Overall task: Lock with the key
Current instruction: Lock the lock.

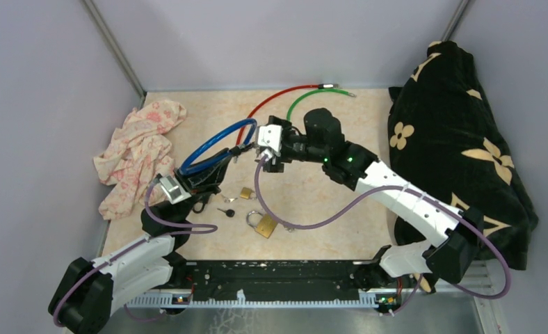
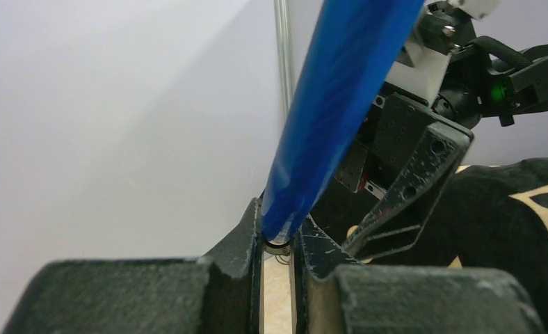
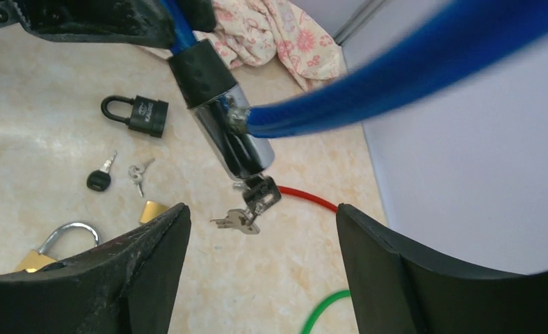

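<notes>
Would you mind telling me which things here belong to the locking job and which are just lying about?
In the job: blue cable lock; key in its cylinder; left gripper clamping the cable; open right gripper.

Lying about: black padlock; brass padlocks; loose keys; red cable; green cable; floral cloth; black blanket.

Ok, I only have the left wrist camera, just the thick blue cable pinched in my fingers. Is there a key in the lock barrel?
Observer: Yes. The right wrist view shows a black-headed key in the lower end of the chrome lock barrel that the thick blue cable joins, with spare keys dangling from it.
Operator: Is the right gripper on it?
Observer: No. The right gripper is open, one finger on either side of the key, not touching it.
Operator: Anything loose on the table?
Observer: From above, a large brass padlock lies near a second loose key.
</notes>
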You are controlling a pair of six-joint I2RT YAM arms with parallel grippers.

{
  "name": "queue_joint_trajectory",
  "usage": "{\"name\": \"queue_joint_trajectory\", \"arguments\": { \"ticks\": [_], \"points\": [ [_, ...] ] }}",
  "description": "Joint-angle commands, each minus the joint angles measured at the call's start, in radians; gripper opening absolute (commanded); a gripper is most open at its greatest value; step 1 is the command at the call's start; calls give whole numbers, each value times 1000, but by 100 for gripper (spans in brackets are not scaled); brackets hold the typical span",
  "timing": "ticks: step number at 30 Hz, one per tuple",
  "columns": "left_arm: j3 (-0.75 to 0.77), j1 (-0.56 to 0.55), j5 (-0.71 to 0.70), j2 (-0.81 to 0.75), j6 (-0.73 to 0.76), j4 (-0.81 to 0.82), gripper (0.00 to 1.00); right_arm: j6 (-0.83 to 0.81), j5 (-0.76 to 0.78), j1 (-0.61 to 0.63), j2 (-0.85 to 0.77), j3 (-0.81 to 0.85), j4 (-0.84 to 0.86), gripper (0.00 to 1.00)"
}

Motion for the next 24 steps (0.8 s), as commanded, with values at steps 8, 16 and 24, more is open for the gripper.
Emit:
{"name": "queue_joint_trajectory", "arguments": {
  "ticks": [8,16,24],
  "points": [
    [16,2,-3,-14,-7,140,0,438,-402,-76,-47,-6,416,76],
    [16,4,-4,-20,-8,140,0,627,-402,-92,4,-1,619,24],
    [21,3,-17,-15,-6,173,0,820,-490,-91,105,-62,780,0]
  ]
}}
